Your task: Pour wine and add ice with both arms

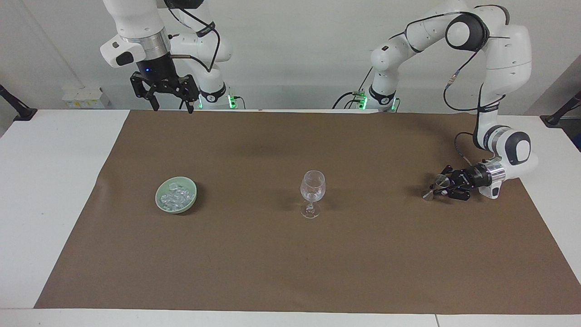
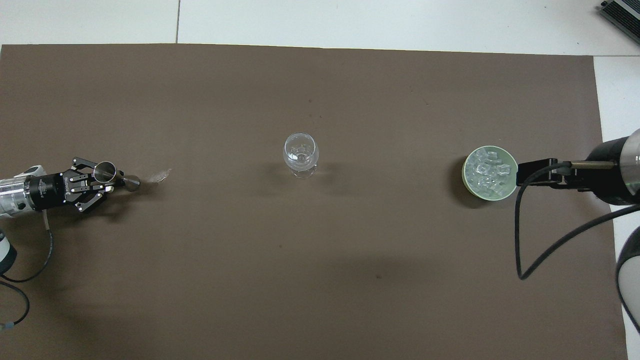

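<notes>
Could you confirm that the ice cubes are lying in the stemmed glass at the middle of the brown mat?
Not quite: the ice lies in the green bowl toward the right arm's end, as the facing view shows. The stemmed glass does stand at the middle of the brown mat.

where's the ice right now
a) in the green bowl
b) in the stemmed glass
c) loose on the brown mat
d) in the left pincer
a: the ice lies heaped in the green bowl, which stands on the mat toward the right arm's end of the table, apart from the stemmed glass.
</notes>
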